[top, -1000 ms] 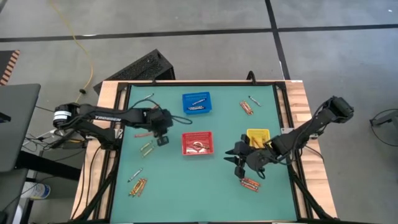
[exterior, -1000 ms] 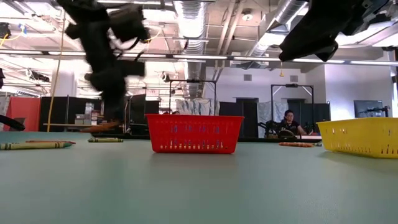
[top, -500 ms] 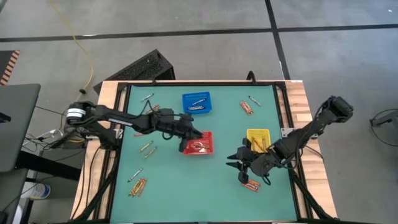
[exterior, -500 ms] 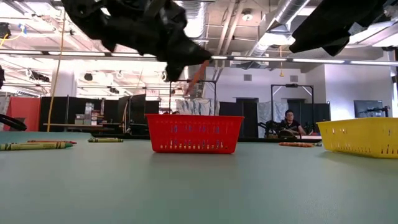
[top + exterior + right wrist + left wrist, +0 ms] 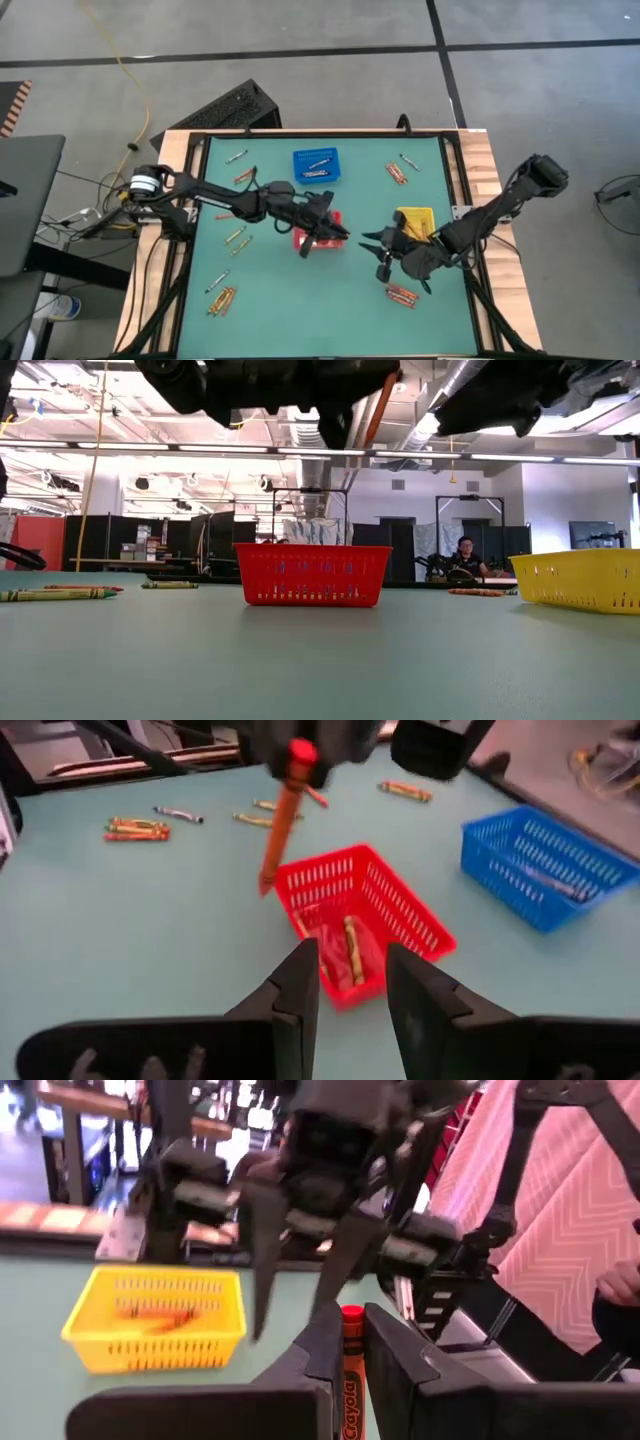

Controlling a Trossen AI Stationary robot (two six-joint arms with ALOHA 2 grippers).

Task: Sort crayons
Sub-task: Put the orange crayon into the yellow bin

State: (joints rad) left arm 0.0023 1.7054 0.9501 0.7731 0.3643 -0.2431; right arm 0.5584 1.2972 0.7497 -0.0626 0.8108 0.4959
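Note:
My left gripper hangs over the red basket, shut on a red-orange crayon that stands between its fingers. From the right wrist view that crayon points steeply down above the red basket, which holds a few crayons. My right gripper hovers open, nothing in it, between the red basket and the yellow basket. Loose crayons lie near the right gripper, at the back right and on the left.
A blue basket with silvery crayons stands at the back middle. More crayons lie at the left and back left. A raised black frame borders the green mat. In the low view a person sits far behind the table.
The left arm has swung right from the crayons on the left to above the red basket, carrying the red-orange crayon. The right gripper has drifted slightly up and back from the loose crayons.

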